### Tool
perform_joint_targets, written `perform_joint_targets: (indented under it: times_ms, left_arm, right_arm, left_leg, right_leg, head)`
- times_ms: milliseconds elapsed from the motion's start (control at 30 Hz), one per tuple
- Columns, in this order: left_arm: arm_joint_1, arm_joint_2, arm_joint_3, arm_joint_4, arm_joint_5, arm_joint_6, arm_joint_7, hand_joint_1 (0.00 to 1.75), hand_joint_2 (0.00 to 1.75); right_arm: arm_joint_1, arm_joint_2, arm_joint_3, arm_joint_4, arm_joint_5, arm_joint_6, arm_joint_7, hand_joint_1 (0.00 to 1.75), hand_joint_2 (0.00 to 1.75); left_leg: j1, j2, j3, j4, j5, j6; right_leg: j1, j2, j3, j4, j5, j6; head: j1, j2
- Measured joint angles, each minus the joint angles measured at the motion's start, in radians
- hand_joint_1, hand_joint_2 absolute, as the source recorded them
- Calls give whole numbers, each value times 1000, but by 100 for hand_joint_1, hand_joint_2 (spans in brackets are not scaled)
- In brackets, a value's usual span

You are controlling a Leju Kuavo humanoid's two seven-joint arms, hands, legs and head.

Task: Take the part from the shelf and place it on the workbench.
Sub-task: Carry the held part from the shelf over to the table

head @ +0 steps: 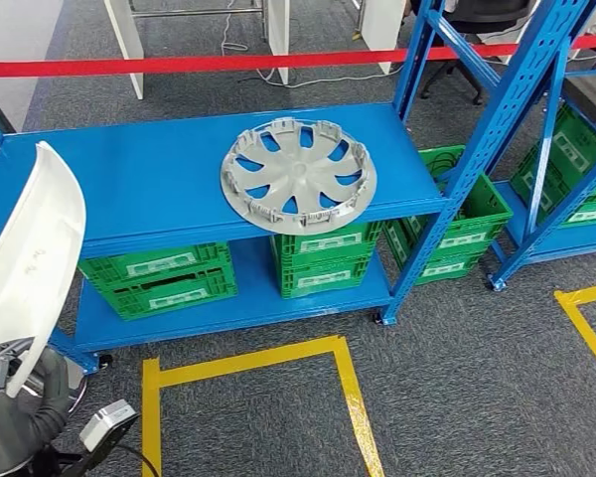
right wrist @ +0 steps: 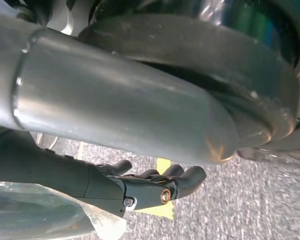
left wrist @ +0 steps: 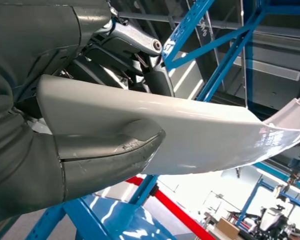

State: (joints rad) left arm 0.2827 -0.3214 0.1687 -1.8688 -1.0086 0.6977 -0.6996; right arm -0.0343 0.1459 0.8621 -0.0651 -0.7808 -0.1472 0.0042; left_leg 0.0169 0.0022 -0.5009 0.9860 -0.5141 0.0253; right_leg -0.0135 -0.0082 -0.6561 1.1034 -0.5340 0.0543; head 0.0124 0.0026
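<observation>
Nearest to me, at the lower left of the head view, my left hand [head: 14,393] grips a curved white part [head: 27,253], which rises tilted above the hand; in the left wrist view the thick grey thumb [left wrist: 114,150] presses on the glossy white surface of that part [left wrist: 201,132] while darker fingers [left wrist: 156,75] close behind it. My right hand [right wrist: 156,185] hangs above grey carpet [right wrist: 231,200] and a yellow floor line [right wrist: 161,210], its dark fingers loosely extended and holding nothing. On the floor ahead, yellow tape [head: 340,368] outlines a rectangle on the carpet. Beyond it stands a low blue shelf [head: 152,179]; a silver wheel cover [head: 299,176] lies flat near the right end of its top deck, overhanging the front edge slightly. Green crates [head: 160,280] sit on the lower deck. Farthest, a red bar [head: 205,65] runs across behind the shelf.
</observation>
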Motion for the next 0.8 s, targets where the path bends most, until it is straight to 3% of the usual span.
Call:
perform_joint_targets:
  times_ms: [67,100,133,167,233,267,333,400,433,500,567,600,667,700,733,800]
  left_arm:
    - [0,0,-2,1,-1,0,0,175,175]
    - [0,0,-3,2,-1,0,0,175,175]
    - [0,0,-3,2,0,0,0,175,175]
    - [0,0,-2,3,2,0,0,175,175]
    - [0,0,-2,3,7,0,0,175,175]
    - [-1,0,-1,3,9,0,0,175,175]
    - [-1,0,0,5,15,0,0,175,175]
    - [-1,0,3,8,19,0,0,175,175]
    - [-1,1,4,9,21,0,0,175,175]
    - [-1,3,7,11,24,1,0,175,175]
    - [-2,4,9,15,26,1,0,175,175]
    - [-2,4,10,17,28,1,0,175,175]
    - [-2,4,12,20,30,1,1,175,175]
    - [-2,4,13,21,31,1,2,175,175]
    - [-3,4,13,22,31,1,2,175,175]
    - [-4,4,14,23,31,1,2,175,175]
  right_arm:
    - [0,-2,0,-5,0,-1,0,0,0]
    - [0,-3,0,-8,0,-1,1,0,0]
    - [0,-4,0,-11,0,-2,2,0,0]
    - [1,-5,0,-14,1,-3,5,0,0]
    - [1,-6,0,-21,5,-7,10,0,0]
    - [2,-7,0,-25,8,-9,13,0,0]
    - [2,-9,0,-31,11,-14,16,0,0]
    - [2,-8,0,-37,13,-18,19,0,0]
    - [2,-8,1,-40,13,-20,21,0,0]
    - [2,-7,1,-46,16,-22,23,0,0]
    - [3,-8,5,-53,21,-25,24,0,0]
    - [3,-8,7,-56,23,-27,25,0,0]
    - [3,-8,10,-60,26,-30,25,0,0]
    - [3,-8,11,-61,26,-31,25,0,0]
    - [2,-8,12,-63,27,-32,25,0,0]
    - [1,-8,14,-65,27,-35,25,0,0]
  left_leg:
    - [-10,2,-22,1,17,12]
    - [-15,3,-34,2,25,15]
    - [-21,3,-45,3,33,18]
    - [-27,2,-55,4,41,20]
    - [-36,0,-68,5,54,21]
    - [-38,0,-73,6,62,20]
    - [-36,2,-83,5,80,11]
    - [-34,1,-94,1,98,2]
    - [-34,0,-103,5,89,-4]
    - [-32,-2,-132,70,17,-18]
    - [-22,-2,-162,197,-76,-32]
    - [-16,-2,-166,249,-91,-38]
    - [-9,-2,-134,269,-53,-45]
    - [-7,-2,-97,232,-24,-47]
    - [-6,-2,-50,171,-16,-48]
    - [-8,-3,27,52,-35,-39]
  right_leg:
    - [4,3,-26,131,-76,-2]
    - [7,4,-26,172,-85,-6]
    - [10,5,-9,177,-73,-12]
    - [14,5,25,145,-47,-22]
    - [26,10,125,8,-4,-50]
    - [30,11,169,-63,0,-61]
    - [38,13,209,-137,-4,-72]
    - [37,13,204,-156,12,-72]
    - [33,11,200,-165,21,-72]
    - [23,5,182,-178,37,-72]
    - [21,0,149,-165,51,-72]
    - [20,-2,129,-154,58,-70]
    - [18,-5,89,-131,71,-65]
    - [16,-6,69,-119,78,-61]
    - [15,-6,52,-108,84,-55]
    - [16,-5,31,-93,98,-43]
  head:
    - [3,0]
    - [3,0]
    - [3,0]
    - [3,0]
    - [2,0]
    - [2,0]
    - [2,0]
    - [4,0]
    - [4,0]
    - [2,0]
    - [-1,0]
    - [-2,0]
    - [-2,0]
    - [-2,0]
    - [-3,0]
    - [-2,0]
